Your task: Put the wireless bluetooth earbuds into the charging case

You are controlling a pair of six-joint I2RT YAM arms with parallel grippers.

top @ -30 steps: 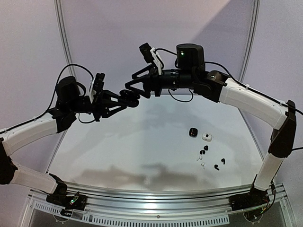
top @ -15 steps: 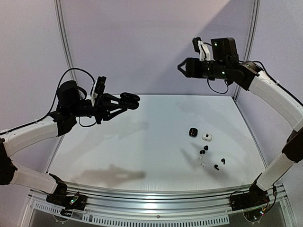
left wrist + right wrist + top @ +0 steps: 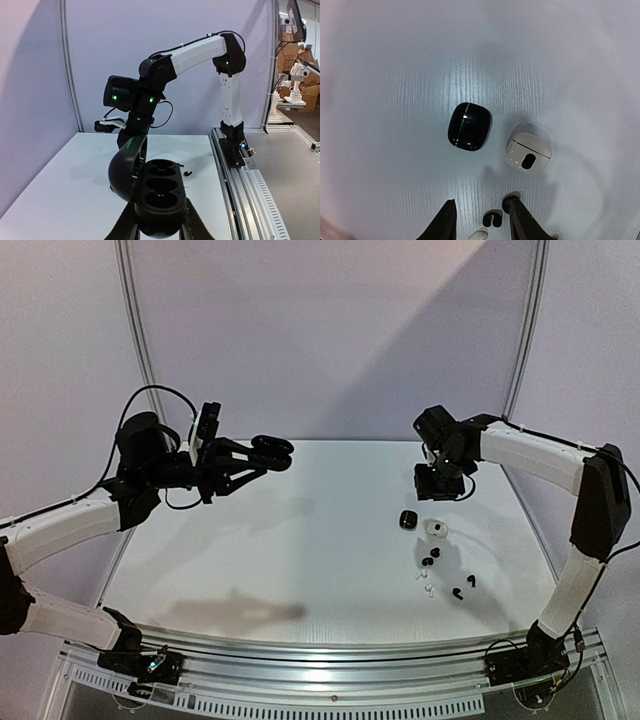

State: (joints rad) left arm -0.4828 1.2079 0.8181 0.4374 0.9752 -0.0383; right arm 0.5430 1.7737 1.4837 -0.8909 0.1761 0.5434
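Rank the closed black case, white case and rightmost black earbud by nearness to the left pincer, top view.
1. closed black case, mid-table
2. white case, just right of it
3. rightmost black earbud, toward the front right

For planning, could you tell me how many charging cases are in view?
3: an open black case in the left jaws, a closed black case and a white case side by side on the table.
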